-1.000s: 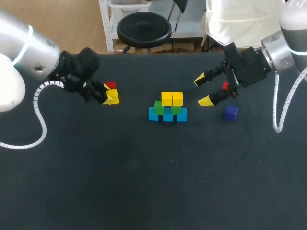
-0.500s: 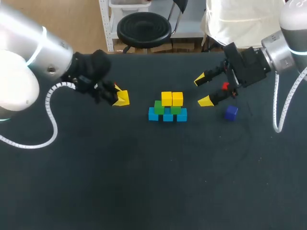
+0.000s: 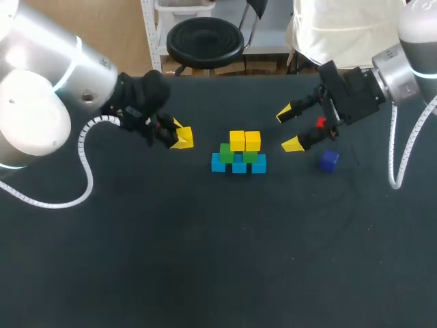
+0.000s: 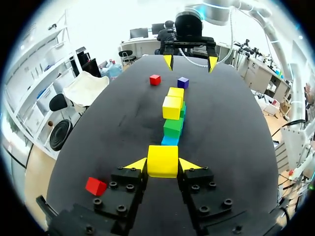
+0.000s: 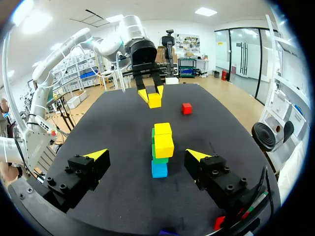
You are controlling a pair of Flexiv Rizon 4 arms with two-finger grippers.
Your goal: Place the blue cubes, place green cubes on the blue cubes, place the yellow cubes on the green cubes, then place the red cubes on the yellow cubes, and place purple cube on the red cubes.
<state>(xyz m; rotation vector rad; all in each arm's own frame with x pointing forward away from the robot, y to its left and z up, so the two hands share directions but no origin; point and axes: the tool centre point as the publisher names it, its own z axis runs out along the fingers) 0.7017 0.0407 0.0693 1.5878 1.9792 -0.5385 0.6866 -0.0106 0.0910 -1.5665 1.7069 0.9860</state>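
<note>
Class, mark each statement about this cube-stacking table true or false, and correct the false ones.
1. The left claw grips a yellow cube. True.
2. The right claw holds the purple cube. False: it is open and empty; the purple cube lies on the table.
3. Two more yellow cubes top the stack. True.
4. A red cube sits on the stack. False: both red cubes lie on the table.
5. The stack's bottom row is green. False: blue cubes form it, green cubes above.
</note>
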